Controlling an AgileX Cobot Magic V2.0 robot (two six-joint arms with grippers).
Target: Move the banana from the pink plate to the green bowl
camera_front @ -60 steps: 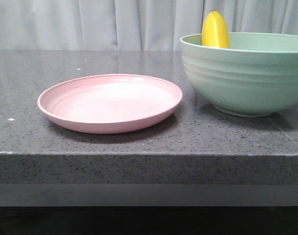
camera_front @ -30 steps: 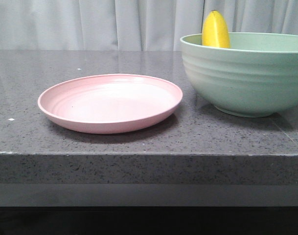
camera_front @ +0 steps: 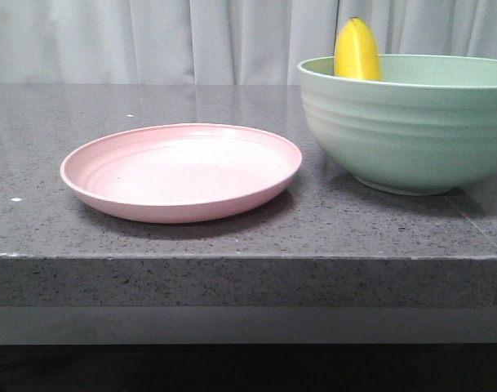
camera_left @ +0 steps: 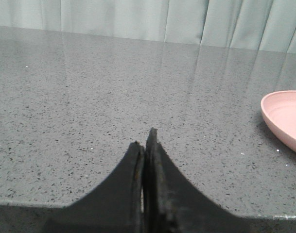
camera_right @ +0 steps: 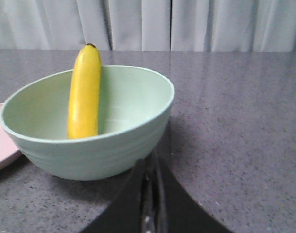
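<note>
The yellow banana (camera_front: 357, 51) stands on end inside the green bowl (camera_front: 403, 122) at the right, leaning on its wall; in the right wrist view the banana (camera_right: 84, 94) leans against the bowl's (camera_right: 89, 145) inner wall. The pink plate (camera_front: 181, 170) sits empty at the middle left; its edge shows in the left wrist view (camera_left: 284, 116). My left gripper (camera_left: 145, 141) is shut and empty, low over the counter, apart from the plate. My right gripper (camera_right: 150, 162) is shut and empty, well above the counter, held back from the bowl. Neither gripper shows in the front view.
The grey speckled counter (camera_front: 232, 245) has its front edge near the plate. A pale curtain (camera_front: 150, 41) hangs behind the counter.
The plate, bowl and banana appear shifted very slightly left in the front view; nothing else differs.
</note>
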